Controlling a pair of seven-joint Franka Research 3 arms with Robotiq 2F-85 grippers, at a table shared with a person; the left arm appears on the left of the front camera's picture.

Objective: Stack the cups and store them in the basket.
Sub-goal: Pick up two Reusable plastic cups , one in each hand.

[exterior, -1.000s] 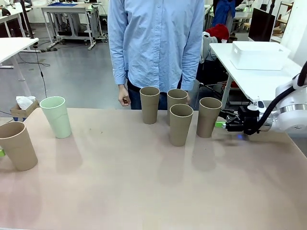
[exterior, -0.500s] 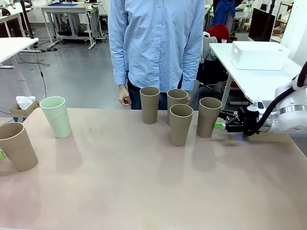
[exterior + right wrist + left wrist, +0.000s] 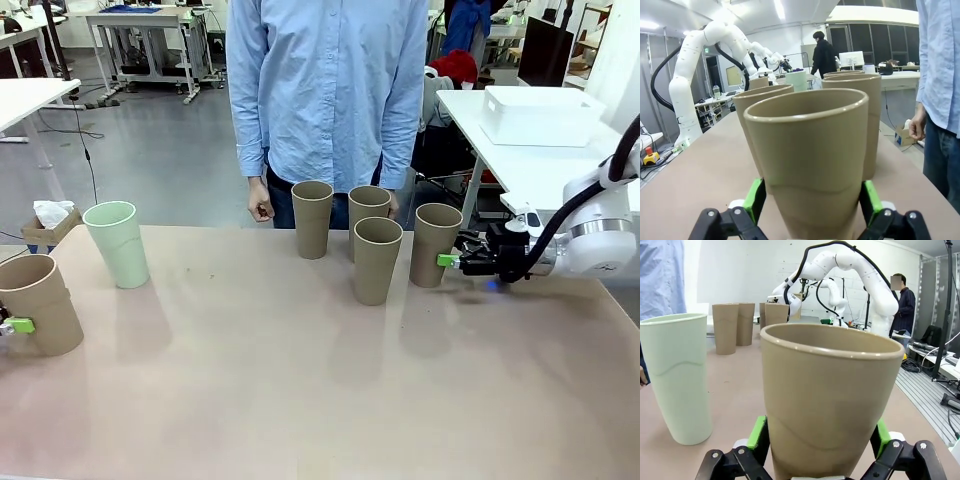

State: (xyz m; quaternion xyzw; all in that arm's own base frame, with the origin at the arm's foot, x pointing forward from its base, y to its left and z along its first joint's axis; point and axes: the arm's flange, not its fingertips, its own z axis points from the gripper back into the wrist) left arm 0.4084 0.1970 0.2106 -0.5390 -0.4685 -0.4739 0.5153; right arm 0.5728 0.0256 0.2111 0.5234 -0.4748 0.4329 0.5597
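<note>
Seating both grasps
Left fingers (image 3: 757, 432) straddle one tall matte tan-brown tumbler (image 3: 830, 385), right fingers (image 3: 754, 200) a second tumbler (image 3: 810, 150); whether pinching, cannot tell. Squeeze gently, lift straight.

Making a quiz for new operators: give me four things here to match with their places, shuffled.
1 mint-green cup
2 basket
3 left gripper
4 right gripper

A on the side table
B straddling the left-edge tan cup
C standing untouched, left side
D straddling the rightmost tan cup

Pairs: 1-C, 2-A, 3-B, 4-D
</note>
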